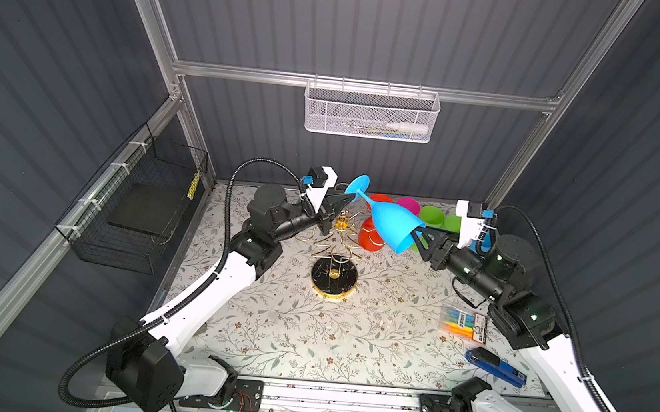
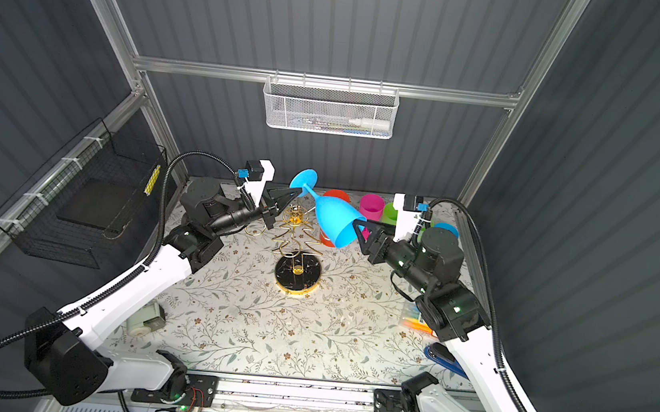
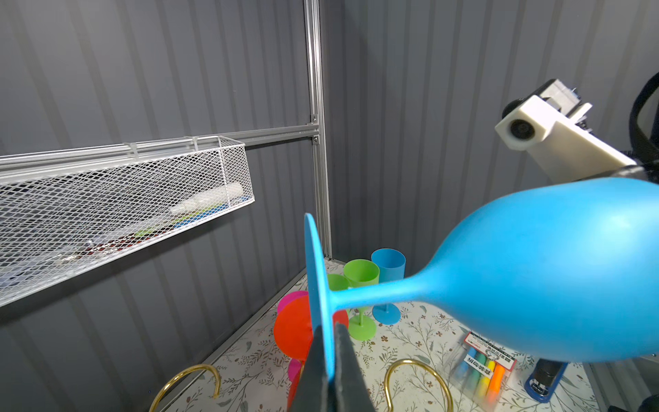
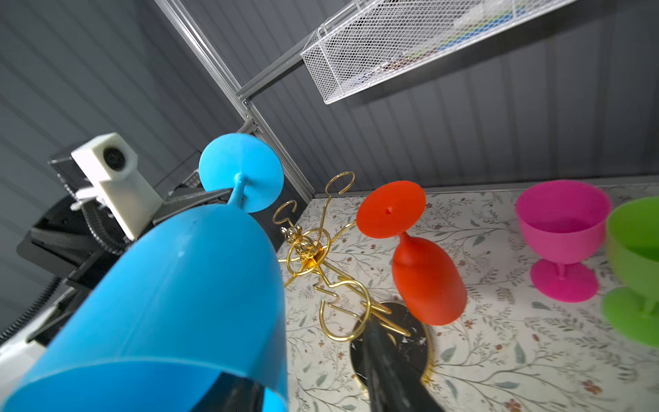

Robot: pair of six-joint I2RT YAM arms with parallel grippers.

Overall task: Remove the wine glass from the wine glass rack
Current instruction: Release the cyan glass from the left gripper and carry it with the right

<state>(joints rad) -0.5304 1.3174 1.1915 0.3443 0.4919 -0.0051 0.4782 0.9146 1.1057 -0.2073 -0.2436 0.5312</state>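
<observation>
The left fingers (image 3: 347,374) are pinched on the blue wine glass (image 3: 535,271) at the edge of its round foot, one finger on each face of the disc. The right fingers (image 4: 388,374) are spread. One is seen inside the mouth of the bowl and one outside it, with the bowl's wall between them and a gap between the outer finger and the wall. The glass is held in the air between the two arms, tilted, with its foot raised toward the left and its open mouth lowered toward the right. It is placed above and just to the right of the top of the wine glass rack (image 1: 333,274), and its stem is seen clear of the gold loops. The rack is stood upright on its round black, gold-rimmed base near the middle of the floral surface (image 1: 307,330). A red wine glass (image 4: 428,278) is seen upside down just beside the rack on its far right side; whether it hangs from an arm cannot be told. Farther right, along the far edge, a pink glass (image 4: 563,221) and a green glass (image 4: 634,249) are stood upright. A marker pack (image 1: 464,321) and a blue stapler (image 1: 495,366) are laid at the near right.
</observation>
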